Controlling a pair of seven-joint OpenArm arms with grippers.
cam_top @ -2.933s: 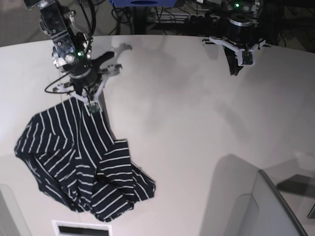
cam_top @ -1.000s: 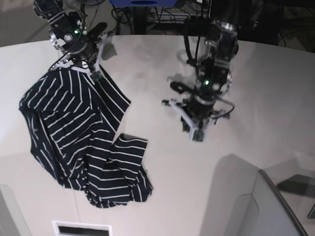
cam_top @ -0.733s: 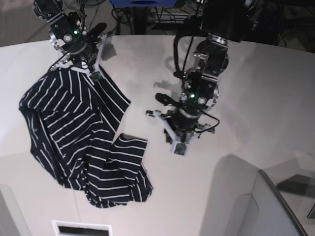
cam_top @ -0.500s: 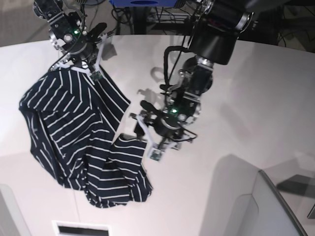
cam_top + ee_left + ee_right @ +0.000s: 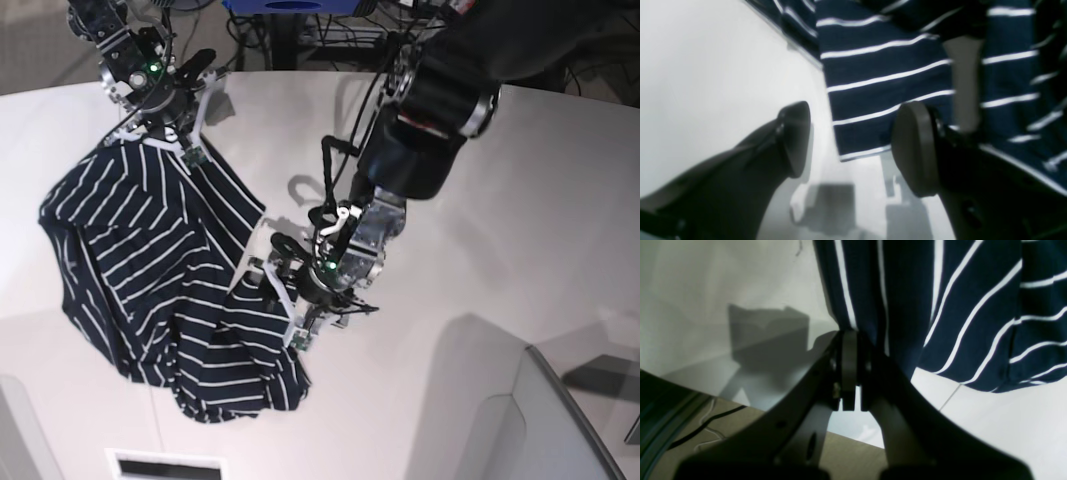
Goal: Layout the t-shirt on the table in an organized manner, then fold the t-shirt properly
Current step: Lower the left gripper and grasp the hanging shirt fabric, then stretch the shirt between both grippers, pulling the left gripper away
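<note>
While the t-shirt lies crumpled over the left part of the table in the base view, its upper edge is lifted off the surface by the right gripper, which sits at the far left of that view. Right wrist view: the right gripper's jaws are pressed together on a bunched fold of the striped cloth, fabric hanging from the pinch and spreading to the right; white tabletop visible to the left of it, with the table's edge and a dark cable below.

Moving right in the base view, a rectangular flap of the shirt, probably a sleeve, lies flat near the middle of the table, lower hem bunched toward the near edge. Left gripper is low at that flap's right edge, arm reaching in from the upper right.

Left wrist view: left gripper's jaws stand apart, one finger over bare table, the other finger over the striped cloth; corner of the flap lies between them. Contact with the cloth: cannot tell
</note>
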